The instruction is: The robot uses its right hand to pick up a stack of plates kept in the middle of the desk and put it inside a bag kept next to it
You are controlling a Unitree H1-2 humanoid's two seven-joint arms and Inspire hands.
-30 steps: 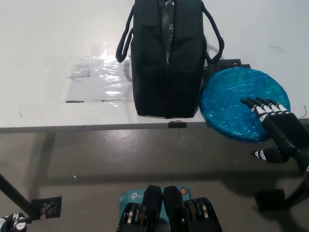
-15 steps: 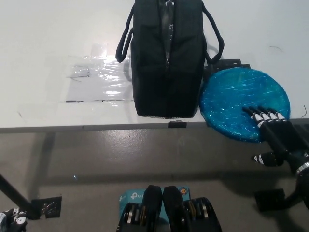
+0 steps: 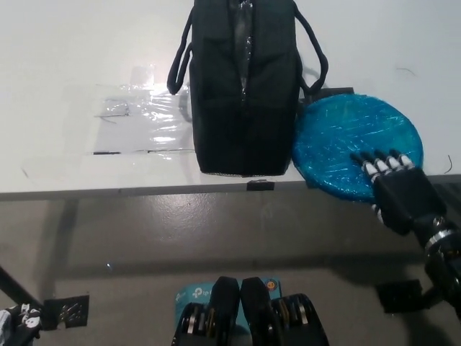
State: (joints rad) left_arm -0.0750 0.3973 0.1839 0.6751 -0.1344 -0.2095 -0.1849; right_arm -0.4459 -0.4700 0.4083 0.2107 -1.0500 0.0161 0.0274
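Note:
A stack of blue plates (image 3: pixel 353 140) wrapped in shiny film lies at the table's front edge, just right of a black bag (image 3: pixel 243 86) with two handles. The bag stands with its zip line running along the top. My black right hand (image 3: pixel 398 191) is at the stack's near right rim, its fingertips (image 3: pixel 380 163) resting over the plates' edge, thumb under the rim, closing on the plates. My white left hand (image 3: pixel 20 319) shows only as a sliver at the lower left corner, too little to read.
A clear plastic sheet (image 3: pixel 140 119) is taped on the white table (image 3: pixel 72 58) left of the bag. The table's front edge runs across the middle of the picture, with grey floor below it.
My right hand has come down onto the plates' near right rim, its thumb going under the rim. The whole picture has shifted slightly, so the camera has moved.

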